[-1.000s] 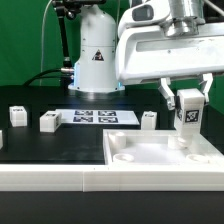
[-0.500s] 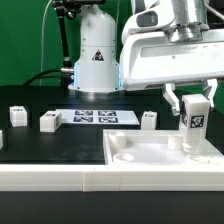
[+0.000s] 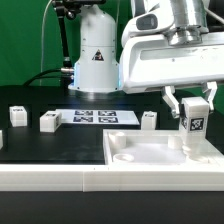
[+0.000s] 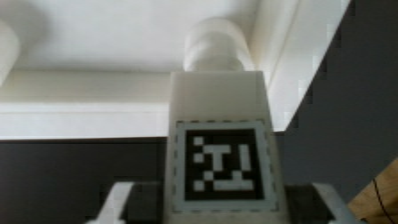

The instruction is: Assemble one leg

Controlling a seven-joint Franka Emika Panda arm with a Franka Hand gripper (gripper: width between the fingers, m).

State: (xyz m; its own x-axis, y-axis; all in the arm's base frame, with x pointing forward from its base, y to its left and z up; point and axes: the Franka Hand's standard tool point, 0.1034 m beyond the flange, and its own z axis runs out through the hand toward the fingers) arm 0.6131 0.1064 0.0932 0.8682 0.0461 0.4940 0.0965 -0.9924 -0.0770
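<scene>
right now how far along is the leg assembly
Done: the leg is picked up, gripped upright by the hand. In hand: its lower end is at the corner of the tray on the exterior view's right. Left: fixing it in and letting go; whether it is seated cannot be told.

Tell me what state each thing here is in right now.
Gripper: shut on the leg.
Small white plastic leg with a square tag: upright, held above the tray's corner; contact unclear.
Large white square plastic tray: flat on the black table.
Loose small white blocks: resting on the table.
Marker board: lying flat.
</scene>
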